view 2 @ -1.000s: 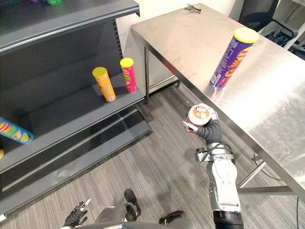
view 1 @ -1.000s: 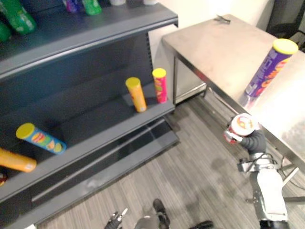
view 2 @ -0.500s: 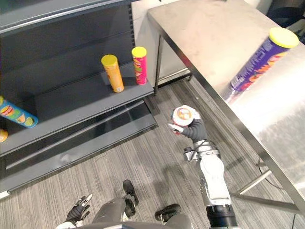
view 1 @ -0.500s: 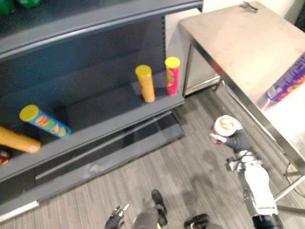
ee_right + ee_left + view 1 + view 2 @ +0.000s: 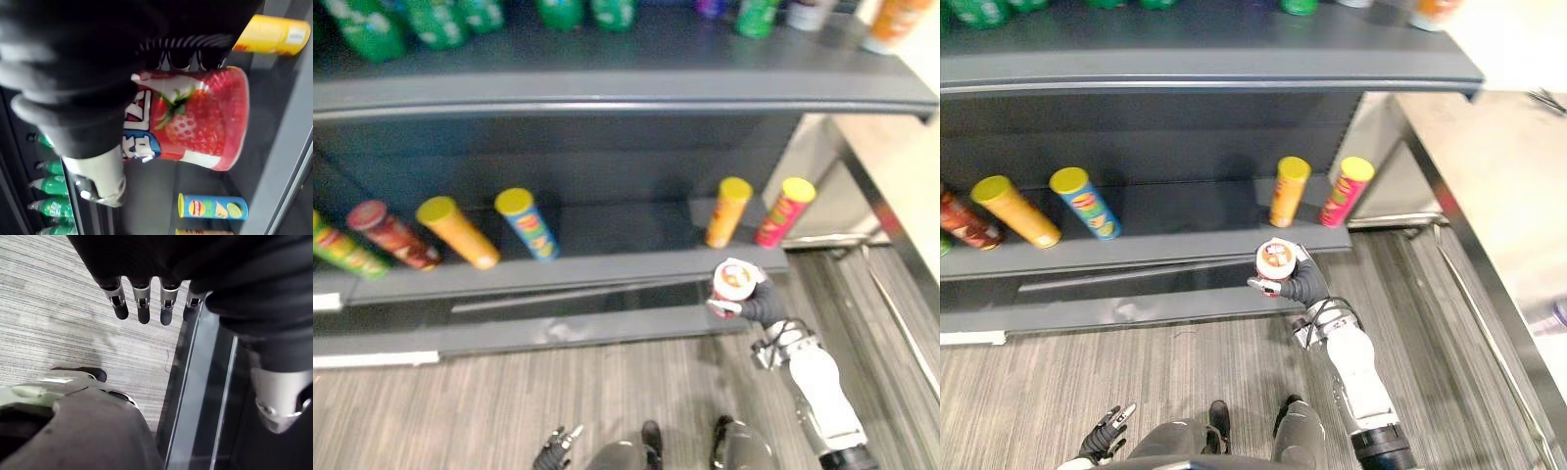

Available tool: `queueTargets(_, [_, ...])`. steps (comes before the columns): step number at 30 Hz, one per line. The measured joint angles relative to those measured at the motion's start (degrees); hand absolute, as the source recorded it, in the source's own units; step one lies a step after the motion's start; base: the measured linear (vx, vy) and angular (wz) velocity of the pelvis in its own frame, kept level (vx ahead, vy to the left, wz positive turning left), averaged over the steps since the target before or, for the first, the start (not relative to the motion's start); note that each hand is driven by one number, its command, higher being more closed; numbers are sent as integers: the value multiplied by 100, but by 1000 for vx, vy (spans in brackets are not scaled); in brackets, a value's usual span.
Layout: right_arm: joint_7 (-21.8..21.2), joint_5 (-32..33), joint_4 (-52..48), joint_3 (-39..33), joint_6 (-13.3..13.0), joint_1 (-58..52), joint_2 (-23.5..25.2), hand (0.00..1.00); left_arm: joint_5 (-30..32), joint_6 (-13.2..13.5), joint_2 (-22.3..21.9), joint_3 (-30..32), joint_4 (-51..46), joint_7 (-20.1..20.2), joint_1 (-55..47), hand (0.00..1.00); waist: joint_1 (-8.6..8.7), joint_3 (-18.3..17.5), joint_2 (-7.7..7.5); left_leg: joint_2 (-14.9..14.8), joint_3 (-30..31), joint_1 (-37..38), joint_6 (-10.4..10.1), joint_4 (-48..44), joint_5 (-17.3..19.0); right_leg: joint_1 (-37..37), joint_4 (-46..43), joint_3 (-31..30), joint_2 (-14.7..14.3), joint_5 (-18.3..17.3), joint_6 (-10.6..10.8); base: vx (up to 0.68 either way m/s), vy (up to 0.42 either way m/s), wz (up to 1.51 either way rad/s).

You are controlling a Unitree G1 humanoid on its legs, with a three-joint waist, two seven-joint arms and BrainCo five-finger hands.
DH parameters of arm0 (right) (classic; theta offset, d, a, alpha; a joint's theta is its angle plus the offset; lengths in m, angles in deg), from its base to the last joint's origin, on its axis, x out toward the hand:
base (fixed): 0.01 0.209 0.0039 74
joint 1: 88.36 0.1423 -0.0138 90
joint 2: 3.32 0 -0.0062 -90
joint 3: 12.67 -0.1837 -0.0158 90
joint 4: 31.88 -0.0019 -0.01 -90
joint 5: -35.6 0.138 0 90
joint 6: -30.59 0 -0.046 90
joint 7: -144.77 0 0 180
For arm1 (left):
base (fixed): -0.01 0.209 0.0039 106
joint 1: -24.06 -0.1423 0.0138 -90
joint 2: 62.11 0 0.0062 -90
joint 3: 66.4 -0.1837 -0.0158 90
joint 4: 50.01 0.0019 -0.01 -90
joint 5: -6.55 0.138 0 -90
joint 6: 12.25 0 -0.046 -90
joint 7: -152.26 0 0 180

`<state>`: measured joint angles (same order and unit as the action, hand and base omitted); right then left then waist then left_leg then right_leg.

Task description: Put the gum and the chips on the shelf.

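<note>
We are carrying the gum tub (image 5: 1276, 259) in our right hand (image 5: 1307, 286). Fingers and thumb are wrapping its red, strawberry-printed side, with the lid up so it sits level as we are facing the shelf (image 5: 1195, 211). The tub is hanging in the air just in front of the lower board's edge, not yet over it. It is near the orange can (image 5: 1288, 191) and the pink can (image 5: 1346, 191), which are standing upright at the board's right end. We are judging the bare stretch to their left to be the nearest free room for it.

Our left hand (image 5: 142, 308) is hanging low over the floor, fingers straight and slack, holding nothing. One hand seems enough for so light a load.

Further left, a blue can (image 5: 1085, 203), a yellow can (image 5: 1016, 211) and a red can (image 5: 960, 223) are looking tilted; we cannot tell whether they are standing or leaning. The red one is being cut off at the edge. The bottles (image 5: 431, 20) on top are cropped, and so is the table (image 5: 1498, 166). We are not making out which chips the task means.
</note>
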<state>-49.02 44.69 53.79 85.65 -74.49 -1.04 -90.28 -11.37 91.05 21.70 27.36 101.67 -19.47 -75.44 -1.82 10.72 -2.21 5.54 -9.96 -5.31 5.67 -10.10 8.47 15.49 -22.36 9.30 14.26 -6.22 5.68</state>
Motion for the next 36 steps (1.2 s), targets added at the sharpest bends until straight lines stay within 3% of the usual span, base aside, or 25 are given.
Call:
queueTargets(2, [-33,43,-61,66,0,10,37,100,0,-4,-6,-4,0,-19,-67,0,-50,-28,-80,-5,5,53,-89,-9,52,-176,381,135,-28,203,29,177,-95,68])
queueTargets(7, [-74,248,-44,85,1,64,57,100,24,-11,-71,103,-6,-1,-124,0,-74,-32,-17,-395,130,37,-403,0,142,-591,1130,392,-463,257,31,105,-161,3])
queueTargets(12, [-146,275,-32,-161,12,-164,51,100,129,-12,-91,122,-10,8,-48,0,13,-86,62,-638,307,66,-898,414,-140,-777,1574,774,-723,364,-128,69,-165,22])
queueTargets(15, [-118,271,-17,-223,13,-226,50,100,168,-26,-139,124,-8,4,-19,0,15,-140,129,-678,457,183,-1043,613,-320,-988,1711,1043,-760,370,-137,17,-103,40])
queueTargets(19, [-74,271,56,-242,13,-206,55,100,348,-64,-165,119,-12,-8,-15,0,11,-316,213,-695,447,255,-962,879,-483,-1123,1901,1250,-802,415,-201,-28,-32,29])
queueTargets(25, [-33,265,125,-132,68,-125,181,100,561,-145,-169,153,0,-70,-86,0,4,-412,187,-719,182,391,-927,1252,-685,-1211,2228,1205,-888,654,-266,-82,9,-5])
queueTargets(33, [-87,688,546,1310,269,723,262,100,558,-161,-203,268,174,-136,154,0,-24,-463,170,-761,-325,550,-899,1516,-754,-1293,2452,1009,-935,816,-243,-47,16,-12])
queueTargets(36, [-200,960,589,1920,369,1291,361,100,557,-215,-200,289,177,-181,226,0,-125,-496,129,-760,-349,575,-814,1535,-833,-1310,2544,1009,-953,881,-267,39,9,0])
